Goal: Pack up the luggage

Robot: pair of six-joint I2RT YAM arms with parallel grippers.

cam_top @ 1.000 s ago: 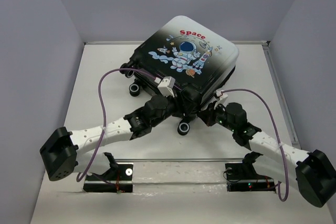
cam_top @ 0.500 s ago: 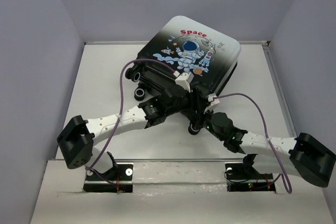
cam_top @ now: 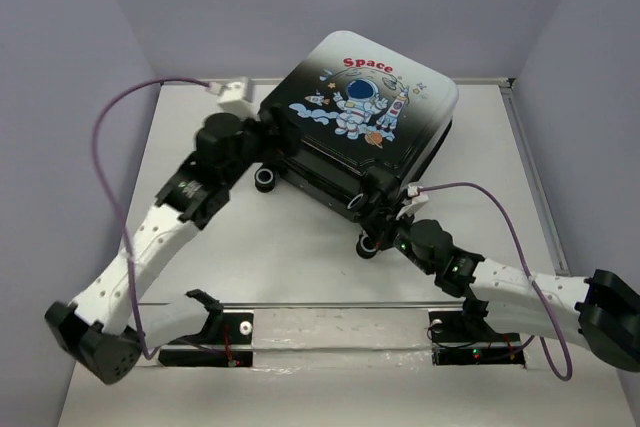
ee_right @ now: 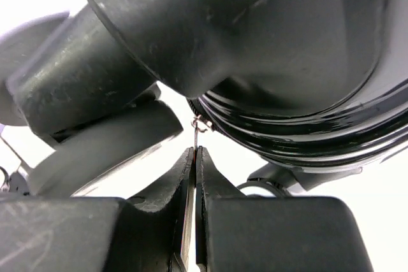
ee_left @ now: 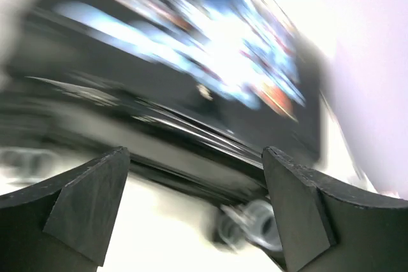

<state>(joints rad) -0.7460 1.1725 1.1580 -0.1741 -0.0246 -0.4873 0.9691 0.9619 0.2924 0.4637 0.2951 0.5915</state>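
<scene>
The luggage (cam_top: 360, 117) lies flat and closed at the back of the table, astronaut and red "Space" print up. My right gripper (cam_top: 386, 213) is at its near corner, by a caster wheel (cam_top: 369, 244). In the right wrist view the gripper (ee_right: 194, 152) is shut on the thin metal zipper pull (ee_right: 195, 133) that hangs from the black shell (ee_right: 287, 42). My left gripper (cam_top: 262, 131) is at the luggage's left corner. The left wrist view is blurred: the gripper (ee_left: 194, 155) is open and empty, with the luggage's side (ee_left: 191, 62) and a wheel (ee_left: 255, 224) ahead.
Another caster wheel (cam_top: 265, 179) sticks out on the luggage's left side. Grey walls close the table at the back and both sides. A rail with two black brackets (cam_top: 210, 332) (cam_top: 470, 332) runs along the near edge. A purple cable (cam_top: 110, 137) loops from the left arm.
My left arm has swung from the luggage's near corner out to its left corner. The right gripper stays at the near corner. The luggage has turned slightly.
</scene>
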